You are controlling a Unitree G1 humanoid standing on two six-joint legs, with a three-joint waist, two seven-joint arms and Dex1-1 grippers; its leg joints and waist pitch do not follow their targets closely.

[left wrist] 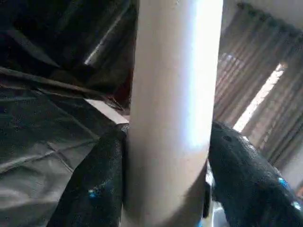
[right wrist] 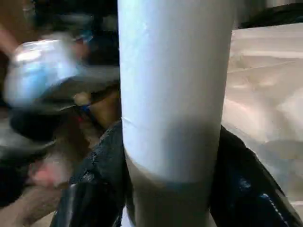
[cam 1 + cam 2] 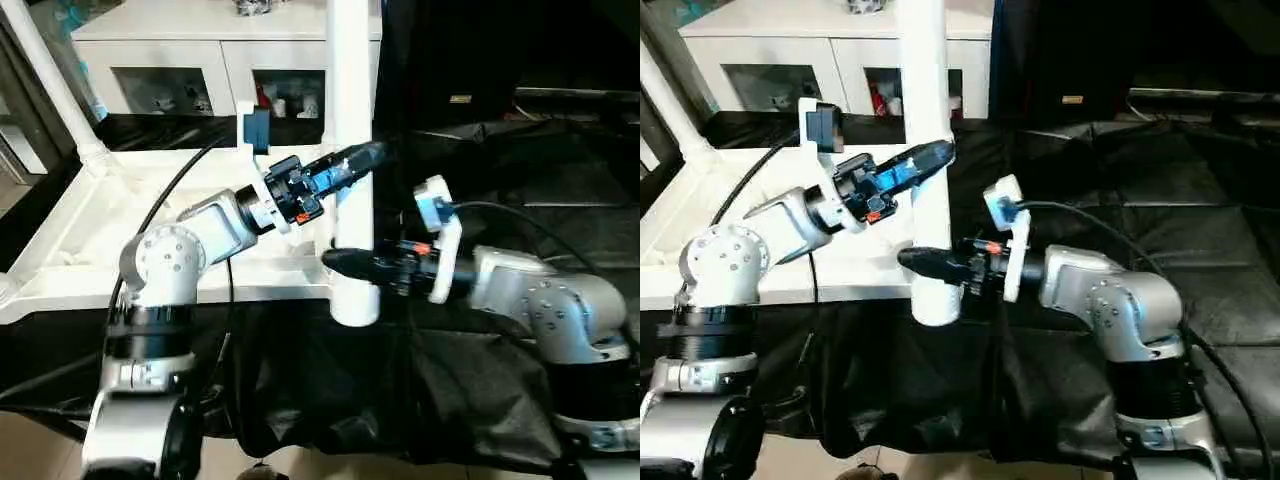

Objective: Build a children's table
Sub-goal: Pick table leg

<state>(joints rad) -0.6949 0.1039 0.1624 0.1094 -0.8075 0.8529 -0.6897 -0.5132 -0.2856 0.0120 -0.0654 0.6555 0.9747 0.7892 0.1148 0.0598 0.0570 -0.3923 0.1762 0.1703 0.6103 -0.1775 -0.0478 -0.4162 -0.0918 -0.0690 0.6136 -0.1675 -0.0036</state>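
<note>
Left eye view, general: an upturned white tabletop [image 3: 70,240] lies on a black-draped surface [image 3: 560,190]; the left silver forearm reaches over it, the right one over the black drape, toward one upright leg.
Upright leg: a long white tube leg [image 3: 352,150] stands vertical at the tabletop's near right corner; its wider lower end sits at the tabletop's front edge; its upper part runs out of the top of the picture.
Second leg: another white tube leg [image 3: 50,85] rises slanting from the far left corner socket [image 3: 95,158].
Left gripper [image 3: 362,158]: it meets the upright leg from the robot's left, higher up the tube; in the left wrist view its two black fingers [image 1: 94,189] stand one on each side of the leg [image 1: 173,109], close against it; whether they press or have slackened cannot be told.
Right gripper [image 3: 345,262]: it meets the same leg from the robot's right, lower down, just above the wider end; in the right wrist view its black fingers [image 2: 94,184] flank the tube [image 2: 175,90] on both sides, hard against it; a firm clamp cannot be confirmed.
Relation of grippers: the left one sits above the right one on the same tube; the two are apart.
Cabinet: a white cabinet [image 3: 200,50] with glass fronts stands beyond the tabletop; small objects show behind the glass.
Cables: black cables [image 3: 180,180] loop from each wrist camera mount back over the forearms.
</note>
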